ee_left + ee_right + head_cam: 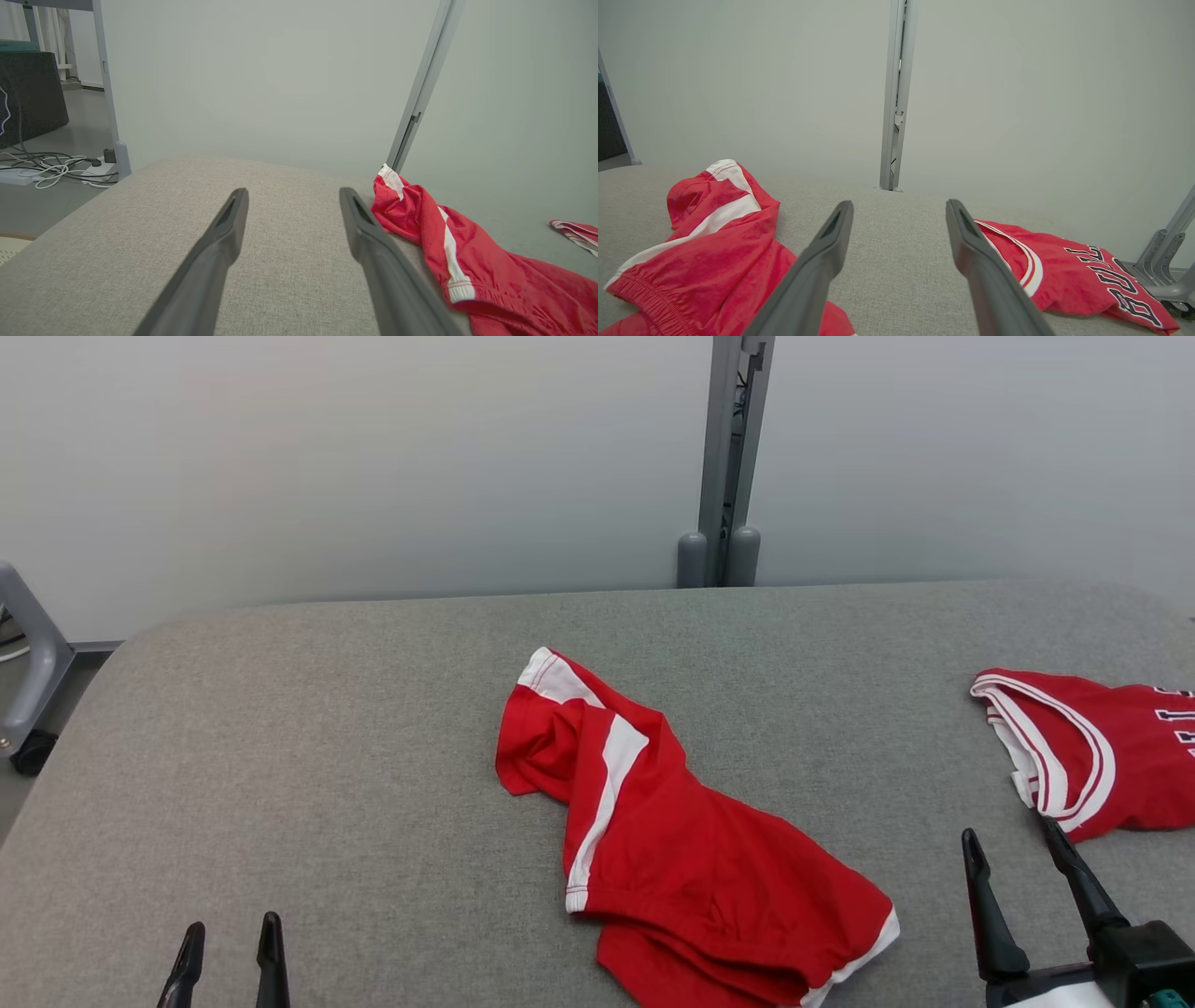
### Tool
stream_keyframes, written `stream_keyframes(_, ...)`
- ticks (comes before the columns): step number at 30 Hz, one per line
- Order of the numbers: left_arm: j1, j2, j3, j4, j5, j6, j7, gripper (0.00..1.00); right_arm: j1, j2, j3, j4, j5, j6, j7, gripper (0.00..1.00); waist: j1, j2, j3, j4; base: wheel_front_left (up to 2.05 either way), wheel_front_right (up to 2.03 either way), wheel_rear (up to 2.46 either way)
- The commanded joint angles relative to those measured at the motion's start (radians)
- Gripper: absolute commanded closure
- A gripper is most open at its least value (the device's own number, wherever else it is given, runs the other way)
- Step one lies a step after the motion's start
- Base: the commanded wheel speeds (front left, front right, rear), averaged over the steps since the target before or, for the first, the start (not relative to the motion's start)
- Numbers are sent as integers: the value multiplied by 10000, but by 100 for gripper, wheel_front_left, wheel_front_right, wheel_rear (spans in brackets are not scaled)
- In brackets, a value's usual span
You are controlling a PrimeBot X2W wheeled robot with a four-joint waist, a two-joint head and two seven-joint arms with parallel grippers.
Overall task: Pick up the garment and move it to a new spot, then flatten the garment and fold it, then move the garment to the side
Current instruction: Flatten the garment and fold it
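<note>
A red garment (691,859) with white stripes and a white hem lies crumpled on the grey fabric table (327,756), centre to front right. In the left wrist view the garment (490,275) is just right of my fingers. In the right wrist view the garment (714,252) lies to the left. My left gripper (233,922) is open at the table's front left, well apart from the cloth. The left gripper (293,191) has nothing between its fingers. My right gripper (1009,828) is open at the front right, and the right gripper (899,203) holds nothing.
A red jersey (1111,756) with white trim and dark lettering lies at the table's right edge, close to my right fingers; the jersey (1069,275) shows right of them. A grey post (728,457) stands against the pale wall behind. Cables (51,168) lie on the floor left.
</note>
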Motion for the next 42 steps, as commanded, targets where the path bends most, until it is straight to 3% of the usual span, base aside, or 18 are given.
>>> stream_keyframes(1, -50, 17, 47, -31, 61, -54, -11, 0, 86, -45, -18, -10, 51, -2, -43, 0, 0, 0, 6, -19, 0, 0, 0)
stream_keyframes(4, -79, 6, 82, -112, 120, -79, -11, 0, 13, -46, -33, -19, 82, -2, -45, 0, 0, 0, 36, -135, 0, 0, 0)
stream_keyframes(7, -130, -16, -483, -313, -217, -184, -10, 0, -153, -45, -102, -124, 69, -2, -45, 0, 0, 0, 85, -421, 0, 0, 0)
stream_keyframes(9, -211, -18, -1399, -390, -459, -316, 206, 0, -255, -46, -108, -201, 22, -2, -45, 0, 0, 0, 123, -687, 0, 0, 0)
stream_keyframes(15, -1086, 126, -4295, -429, -1747, -395, 2156, 0, -505, -45, -162, -357, -79, -2, -44, 0, 0, 0, 383, -1698, 0, 0, 0)
stream_keyframes(22, -2739, 141, -6656, 1326, -2952, -401, 3577, 0, -704, -43, -71, -350, -10, -2, -44, 0, 0, 0, 1047, -2843, 0, 0, 0)
stream_keyframes(29, -3369, 54, -7021, 2545, -3344, -259, 3835, 0, -839, -40, -187, -387, 170, -2, -45, 0, 0, 0, 1511, -3446, 0, 0, 0)
stream_keyframes(39, -4282, 14, -7249, 3289, -3631, -164, 3842, 0, -1027, -43, -118, -338, 469, -2, -44, 0, 0, 0, 1834, -3568, 0, 0, 0)
stream_keyframes(40, -4397, 15, -7317, 3435, -3694, -150, 3829, 30, -1042, -45, -109, -310, 517, -2, -44, 0, 0, 0, 1846, -3571, 0, 0, 0)
stream_keyframes(41, -4520, 10, -7415, 3561, -3766, -165, 3802, 79, -1054, -45, -96, -288, 532, -2, -45, 0, 0, 0, 1858, -3581, 0, 0, 0)
stream_keyframes(42, -4650, 3, -7504, 3642, -3931, -165, 3723, 100, -1071, -43, -72, -260, 587, -2, -45, 0, 0, 0, 1868, -3593, 0, 0, 0)
